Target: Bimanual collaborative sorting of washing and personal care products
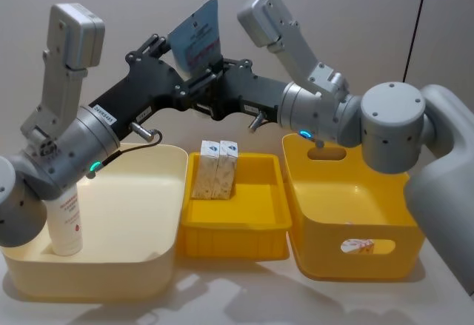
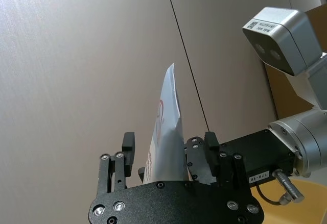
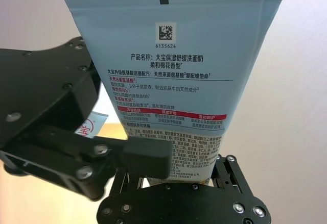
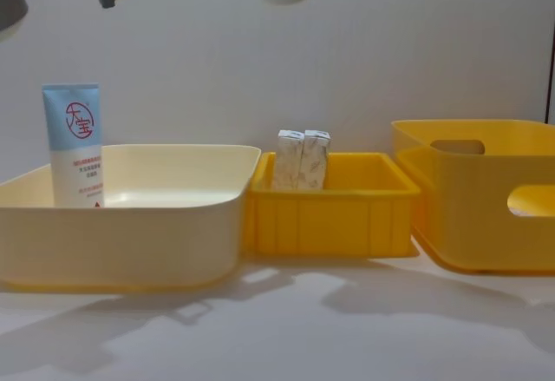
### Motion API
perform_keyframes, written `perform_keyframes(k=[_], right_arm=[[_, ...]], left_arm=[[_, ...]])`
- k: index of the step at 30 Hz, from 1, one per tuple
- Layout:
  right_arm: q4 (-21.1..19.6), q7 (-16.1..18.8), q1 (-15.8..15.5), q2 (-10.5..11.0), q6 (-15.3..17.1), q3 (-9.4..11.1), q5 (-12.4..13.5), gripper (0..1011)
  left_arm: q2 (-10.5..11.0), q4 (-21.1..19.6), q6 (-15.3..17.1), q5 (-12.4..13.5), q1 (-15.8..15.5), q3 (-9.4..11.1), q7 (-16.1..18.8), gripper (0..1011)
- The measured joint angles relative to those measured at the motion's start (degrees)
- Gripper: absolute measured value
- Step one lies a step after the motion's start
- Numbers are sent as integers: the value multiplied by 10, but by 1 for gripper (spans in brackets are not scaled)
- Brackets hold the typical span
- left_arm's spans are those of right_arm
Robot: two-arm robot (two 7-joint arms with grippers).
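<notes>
Left tool (image 1: 194, 81) opening and right tool (image 1: 215, 79) pinching pale blue tube (image 1: 196, 38), held high, well above the bins' rims (image 1: 237, 158)

**Bright, even light from above**

Lit softly and evenly, with no harsh glare. Soft grey shadows cast forward on the table (image 4: 286, 329) below the bins in the chest view. Faint sheen on the wall (image 2: 76, 55) in the left wrist view. Sharp print on the blue tube (image 3: 173, 81); nearest black hand (image 3: 61, 132) slightly blurred.
</notes>
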Motion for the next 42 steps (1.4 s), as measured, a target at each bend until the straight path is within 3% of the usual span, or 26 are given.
perform_keyframes(k=[8, 28, 42], right_arm=[[-13, -25, -7, 13, 15, 7, -4, 544], [-65, -108, -27, 65, 90, 51, -34, 544], [-54, -111, -9, 104, 182, 86, -37, 544]], left_arm=[[0, 0, 0, 0, 0, 0, 0, 1003], [0, 0, 0, 0, 0, 0, 0, 1003], [0, 0, 0, 0, 0, 0, 0, 1003]])
